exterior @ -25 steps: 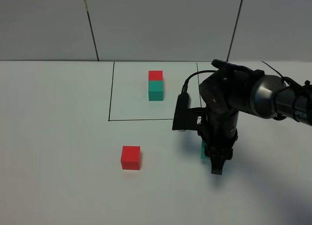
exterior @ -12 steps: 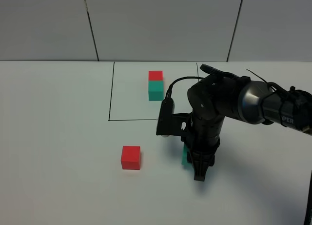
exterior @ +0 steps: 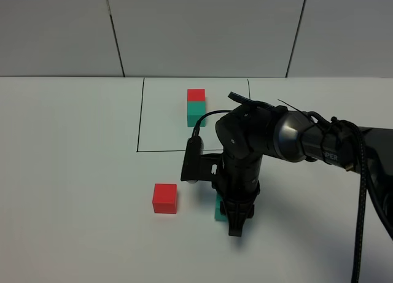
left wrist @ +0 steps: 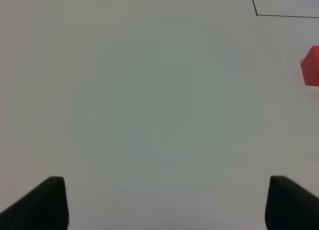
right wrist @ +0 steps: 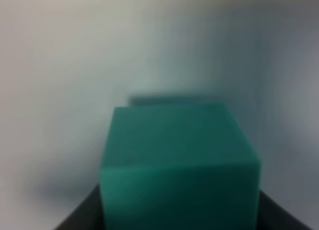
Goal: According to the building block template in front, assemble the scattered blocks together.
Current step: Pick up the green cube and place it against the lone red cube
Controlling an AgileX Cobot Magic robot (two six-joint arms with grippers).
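Right tool pinches the teal cube, pointing straight down from its bent arm; left tool spread wide.

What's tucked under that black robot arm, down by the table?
A teal-green cube, clamped in the right gripper. From above only a sliver shows; the arm covers the rest. Whether it touches the table is hidden.

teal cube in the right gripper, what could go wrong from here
The teal cube, clamped in the right gripper, is near the loose red cube: contact might shove it away. The arm hides most of the teal cube in the high view, so alignment is hard to judge. The template puts red behind teal, not beside.
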